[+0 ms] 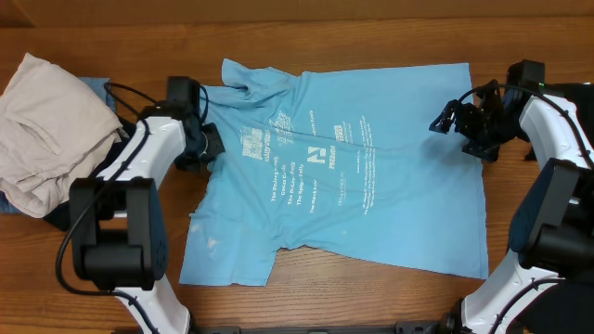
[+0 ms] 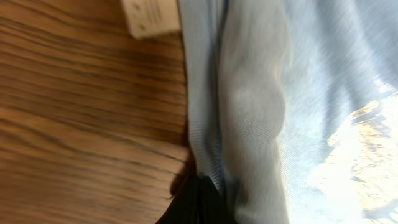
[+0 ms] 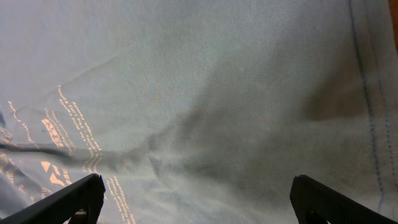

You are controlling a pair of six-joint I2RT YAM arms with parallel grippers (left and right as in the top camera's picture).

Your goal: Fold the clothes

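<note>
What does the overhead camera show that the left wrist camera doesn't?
Only overhead: the whole sky-blue T-shirt spread flat, the right fingers open near its edge, and a pile of off-white clothes to one side. Only the left wrist: a close look at a small white label and the dark left fingers pinched shut beside the shirt's rumpled edge. Both: blue fabric lying on the wooden table.

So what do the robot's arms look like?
The left arm and right arm are white rounded tubes with chunky black joints. Thin black cables loop beside them. The left gripper and right gripper are black.
</note>
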